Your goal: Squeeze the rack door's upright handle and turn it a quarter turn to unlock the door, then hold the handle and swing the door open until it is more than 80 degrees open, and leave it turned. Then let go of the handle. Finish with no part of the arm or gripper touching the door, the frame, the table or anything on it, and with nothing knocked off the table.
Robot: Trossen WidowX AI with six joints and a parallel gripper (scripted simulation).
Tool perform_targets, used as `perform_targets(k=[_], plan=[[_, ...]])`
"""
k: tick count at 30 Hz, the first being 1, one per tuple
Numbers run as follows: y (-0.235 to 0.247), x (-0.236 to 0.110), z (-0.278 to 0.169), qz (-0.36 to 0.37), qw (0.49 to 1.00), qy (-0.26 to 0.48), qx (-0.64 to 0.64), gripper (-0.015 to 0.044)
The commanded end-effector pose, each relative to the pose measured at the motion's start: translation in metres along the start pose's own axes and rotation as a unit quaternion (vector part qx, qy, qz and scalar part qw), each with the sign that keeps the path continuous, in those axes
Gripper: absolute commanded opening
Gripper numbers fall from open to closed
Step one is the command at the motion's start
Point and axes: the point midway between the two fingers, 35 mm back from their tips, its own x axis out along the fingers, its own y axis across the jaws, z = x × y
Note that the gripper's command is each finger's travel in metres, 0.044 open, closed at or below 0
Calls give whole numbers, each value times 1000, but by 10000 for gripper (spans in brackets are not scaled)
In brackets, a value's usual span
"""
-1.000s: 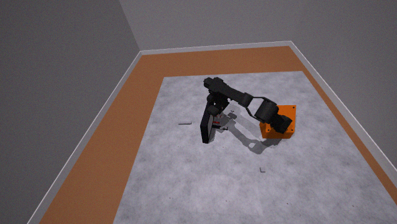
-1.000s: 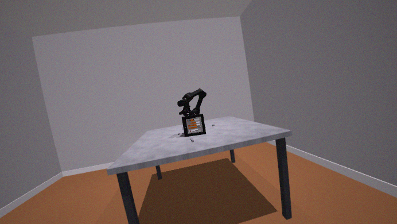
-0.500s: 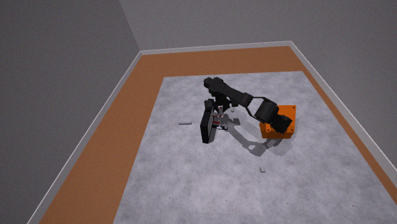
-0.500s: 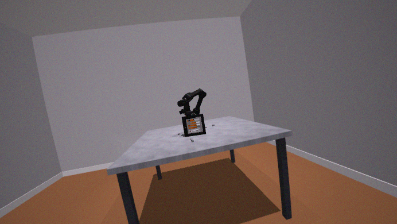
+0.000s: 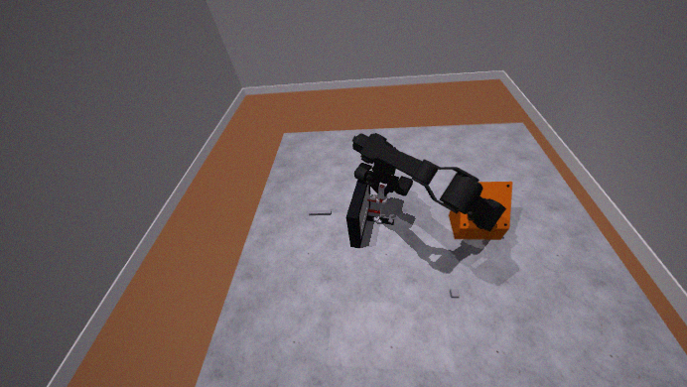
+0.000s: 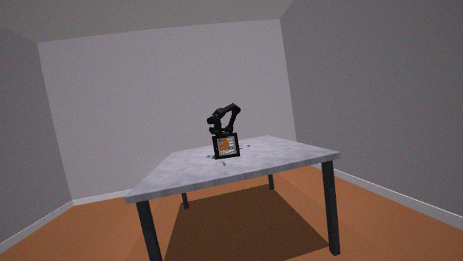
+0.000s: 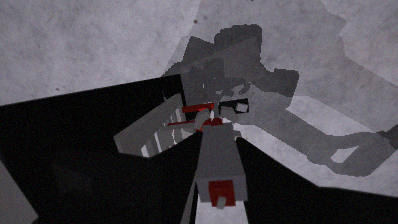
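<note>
Black covers the one arm (image 5: 404, 161) (image 6: 219, 112), which reaches from a single orange block (image 5: 503, 198) (image 6: 225, 146) with dark round spots on its top. Its two jaws (image 5: 383, 188) (image 6: 215, 131) stand fairly narrow, closed on one grey handle (image 5: 382, 191) (image 7: 221, 155) with a red patch at its near end. The handle is between them, beside the inner side of one black frame (image 5: 354, 223) (image 6: 228, 156) (image 7: 90, 120) standing upright on the table (image 5: 347, 322) (image 6: 278, 160) (image 7: 50, 50). Several pale slats (image 6: 227, 149) (image 7: 160, 142) cross the frame's opening, and orange shows through it in the exterior view. Two red strips (image 5: 373, 211) (image 7: 197, 108) show near the handle. The door's angle and the handle's turn cannot be told. From above, two small grey pieces lie on the table: one long (image 5: 320, 213), beyond the frame from the orange block, and one angled (image 5: 454, 294), well apart from it. Four dark legs (image 6: 330, 207) carry the table.
</note>
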Motion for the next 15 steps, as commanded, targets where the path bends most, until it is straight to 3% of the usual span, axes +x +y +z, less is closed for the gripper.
perform_targets(k=[1, 5, 15], plan=[[0, 1, -2, -1, 999, 3, 31, 11], [0, 1, -2, -1, 999, 3, 31, 11], [0, 1, -2, -1, 999, 3, 31, 273]])
